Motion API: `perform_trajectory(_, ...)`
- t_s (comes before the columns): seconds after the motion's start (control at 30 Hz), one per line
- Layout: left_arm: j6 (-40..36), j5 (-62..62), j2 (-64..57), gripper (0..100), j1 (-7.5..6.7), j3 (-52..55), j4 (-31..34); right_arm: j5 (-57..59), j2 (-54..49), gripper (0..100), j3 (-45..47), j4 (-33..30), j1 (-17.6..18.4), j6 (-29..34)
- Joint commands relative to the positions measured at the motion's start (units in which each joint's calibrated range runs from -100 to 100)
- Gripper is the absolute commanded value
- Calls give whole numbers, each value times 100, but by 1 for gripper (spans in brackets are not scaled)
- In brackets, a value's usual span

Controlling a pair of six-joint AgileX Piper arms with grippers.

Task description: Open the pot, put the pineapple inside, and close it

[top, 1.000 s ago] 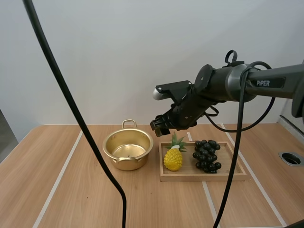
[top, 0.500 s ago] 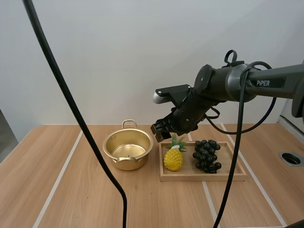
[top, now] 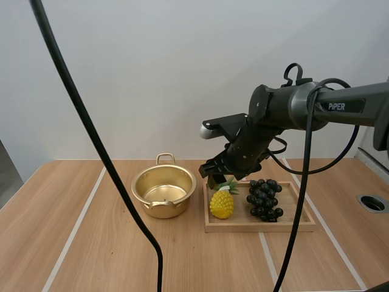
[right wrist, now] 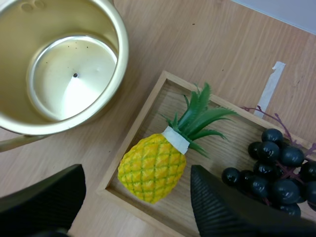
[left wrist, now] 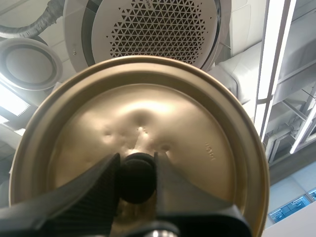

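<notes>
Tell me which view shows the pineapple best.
The right wrist view: the whole pineapple lies in the wooden tray below the open right gripper. The high view shows it farther off, that gripper at its leaves. The left wrist view faces the lid.

Open gold pot (top: 163,191); yellow pineapple (top: 222,202) lies in tray (top: 261,227) beside it

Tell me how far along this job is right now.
Done: the pot stands open and empty, its lid held by the left gripper. In hand: the right gripper, open, hangs over the pineapple in the tray. Left: grasp it, drop it in, replace the lid.
</notes>
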Motion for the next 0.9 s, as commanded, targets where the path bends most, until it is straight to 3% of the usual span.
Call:
perform_trajectory(0.0, -23, 1, -11, 0, -1, -10, 18, 1, -16, 100, 36, -60, 7, -3)
perform_trajectory(0.87, -23, 95, -11, 0, -1, -10, 18, -859, 760, 100, 375, -30, 7, -58)
